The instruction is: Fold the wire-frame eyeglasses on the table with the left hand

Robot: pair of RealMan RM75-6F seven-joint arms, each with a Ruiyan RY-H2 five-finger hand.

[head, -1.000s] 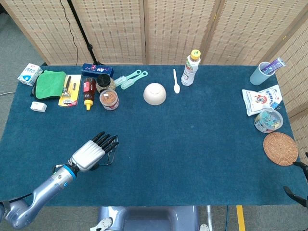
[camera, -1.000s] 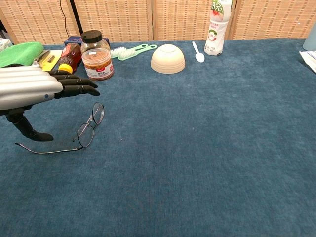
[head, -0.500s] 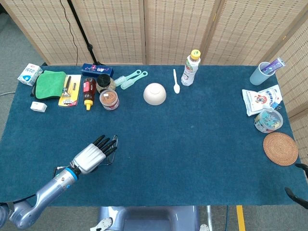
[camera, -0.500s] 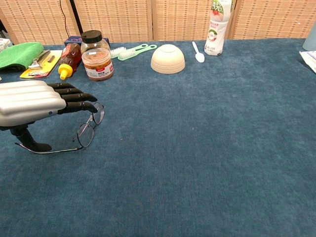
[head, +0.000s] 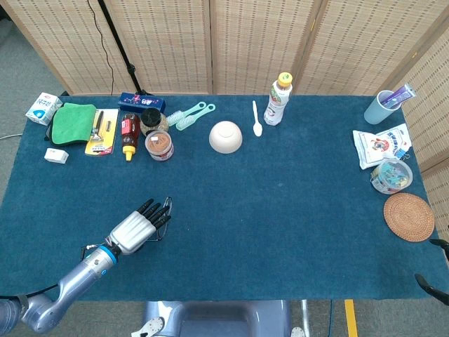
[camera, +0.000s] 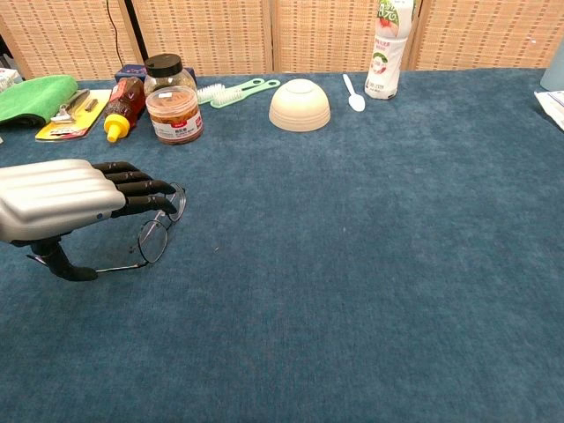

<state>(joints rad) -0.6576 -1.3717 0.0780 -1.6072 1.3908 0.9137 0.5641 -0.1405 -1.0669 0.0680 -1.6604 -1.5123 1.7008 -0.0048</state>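
The wire-frame eyeglasses (camera: 153, 240) lie unfolded on the blue table, lenses toward the middle and one temple running left. In the head view only part of them (head: 165, 208) shows past my fingers. My left hand (camera: 62, 199) hovers flat just over them, fingers stretched out and reaching the far lens. Its thumb (camera: 69, 268) hangs down by the middle of the near temple; contact is unclear. In the head view the left hand (head: 136, 229) covers most of the frame. Of my right hand only dark tips (head: 432, 286) show at the lower right edge.
At the back left are a jar (camera: 174, 113), a sauce bottle (camera: 121, 105), a green cloth (camera: 35, 95) and brushes (camera: 234, 92). A bowl (camera: 300, 104), a spoon (camera: 353, 93) and a drink bottle (camera: 389, 48) stand further right. At the right are a cup (head: 382, 107), a packet (head: 382, 145) and a coaster (head: 409, 217).
My left hand has drawn back toward the near edge and sunk lower over the eyeglasses. Its thumb has come close to the near temple. The eyeglasses have barely shifted.
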